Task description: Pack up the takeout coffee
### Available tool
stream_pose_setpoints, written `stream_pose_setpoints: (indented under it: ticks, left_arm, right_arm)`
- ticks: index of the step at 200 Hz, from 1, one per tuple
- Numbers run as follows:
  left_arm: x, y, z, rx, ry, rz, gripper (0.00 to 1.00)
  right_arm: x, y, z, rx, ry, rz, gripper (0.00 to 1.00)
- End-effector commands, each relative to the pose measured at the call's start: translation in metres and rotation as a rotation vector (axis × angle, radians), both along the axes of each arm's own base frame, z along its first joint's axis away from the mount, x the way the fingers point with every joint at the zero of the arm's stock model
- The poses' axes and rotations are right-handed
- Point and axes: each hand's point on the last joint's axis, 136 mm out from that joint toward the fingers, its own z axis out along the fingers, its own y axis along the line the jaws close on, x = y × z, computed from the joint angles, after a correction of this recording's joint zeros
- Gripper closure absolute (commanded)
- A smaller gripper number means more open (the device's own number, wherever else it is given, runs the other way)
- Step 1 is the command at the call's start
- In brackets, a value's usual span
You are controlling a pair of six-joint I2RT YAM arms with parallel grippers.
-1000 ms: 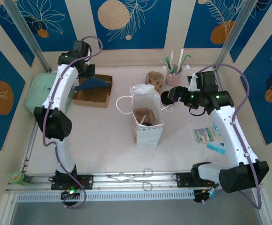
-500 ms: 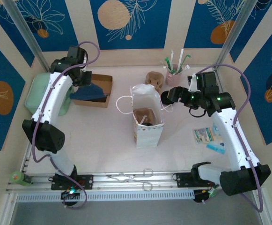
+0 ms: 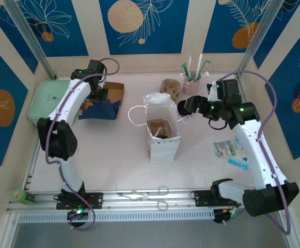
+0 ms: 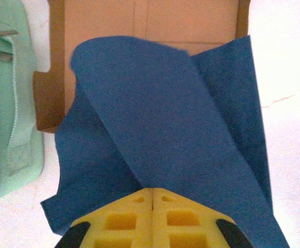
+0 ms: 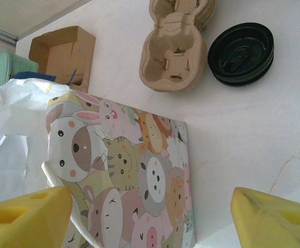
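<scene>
Left gripper [image 4: 153, 195] has its yellow pads pressed together on a dark blue napkin [image 4: 160, 129], pinching it at the near edge. The napkin fans out over the front of an open cardboard box [image 4: 155, 20] and spills onto the table. A mint green zip pouch [image 4: 8, 108] lies just beside the box on its left.

Right gripper [image 5: 150, 214] is open, its two yellow pads wide apart and holding nothing. It hangs near the upper right side of a white paper bag [image 5: 134, 170] printed with cartoon animals.

From above, the bag [image 3: 164, 147] stands upright mid-table with its mouth open. Low inside it sits a brown and black shape that looks like the takeout coffee [image 3: 161, 133]; it is too small to be certain.

Behind the bag are a moulded-pulp cup carrier [image 5: 173, 57] and, just beside it, a stack of black lids [image 5: 241, 53]. A pink cup of straws [image 3: 192, 82] stands at the back right. Small packets [image 3: 226, 149] lie on the right, metal tongs [image 3: 150, 195] at the front rail.

The table [image 3: 108, 155] is white. The walls are cream and blue panels with leaf and orange circle prints.
</scene>
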Motion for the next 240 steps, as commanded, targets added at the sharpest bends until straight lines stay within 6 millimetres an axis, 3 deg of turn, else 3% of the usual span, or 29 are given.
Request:
stream_pose_setpoints:
  ticks: [1, 38, 53, 76, 97, 132, 169, 187, 240]
  left_arm:
    - [0.012, -0.002, -0.008, 0.035, 0.02, -0.022, 1.0]
    - [0.02, -0.002, -0.004, 0.04, 0.004, 0.0, 0.97]
    - [0.022, -0.004, -0.003, 0.029, -0.009, 0.0, 0.74]
    - [0.019, -0.004, -0.015, 0.026, 0.031, 0.002, 0.48]
    - [0.013, 0.001, -0.016, 0.037, 0.025, 0.025, 0.4]
    - [0.007, 0.006, 0.025, -0.014, -0.113, 0.062, 0.19]
    - [-0.008, 0.007, 0.051, -0.087, -0.155, 0.088, 0.14]
    - [-0.023, 0.012, 0.044, -0.158, -0.169, 0.132, 0.09]
    - [-0.085, 0.026, 0.005, -0.374, -0.157, 0.264, 0.08]
  right_arm:
    - [-0.004, 0.004, 0.0, 0.013, 0.008, 0.011, 0.19]
    - [-0.003, 0.004, 0.0, 0.011, 0.008, 0.014, 0.19]
    - [-0.003, 0.004, -0.002, 0.006, 0.012, 0.013, 0.19]
    - [-0.003, 0.004, -0.002, 0.009, 0.013, 0.013, 0.19]
    - [-0.002, 0.004, -0.001, 0.01, 0.009, 0.017, 0.19]
    - [0.0, 0.003, -0.001, 0.007, 0.007, 0.02, 0.19]
    - [0.004, 0.006, 0.0, 0.018, 0.008, 0.025, 0.19]
    - [0.003, 0.006, 0.0, 0.018, 0.006, 0.026, 0.19]
    - [0.003, 0.002, -0.007, 0.004, 0.009, 0.033, 0.17]
